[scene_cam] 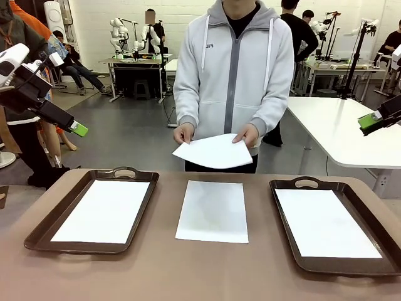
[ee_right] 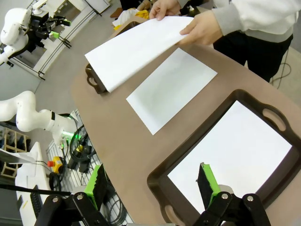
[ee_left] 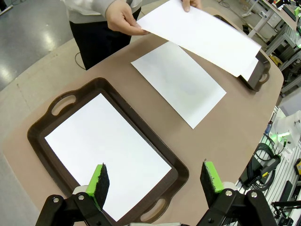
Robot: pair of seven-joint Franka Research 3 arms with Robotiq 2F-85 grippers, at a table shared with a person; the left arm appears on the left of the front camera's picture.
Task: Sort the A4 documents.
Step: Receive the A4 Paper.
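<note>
waiting on hand-off; left end effector (ee_left: 154, 170) and right end effector (ee_right: 153, 178) both released, empty; loose a4 sheet (scene_cam: 213, 210) lies flat on the bench (scene_cam: 188, 276) ahead, between them; person's hands (scene_cam: 183, 133) hold a second sheet (scene_cam: 213, 152) above it; next: likely pinch a thin flat edge.

Light: bright, even, from overhead, as I saw it.
Shadows: soft and thin, along the inner walls of the trays (scene_cam: 45, 229).
Glare: pale patches on the grey floor (ee_left: 23, 52); the A4 documents (scene_cam: 103, 210) were nearly blown white, surfaces washed flat.
Focus: sharp near and far.
Distortion: my wrist views bowed the table (ee_left: 244, 132) edge hard.
</note>
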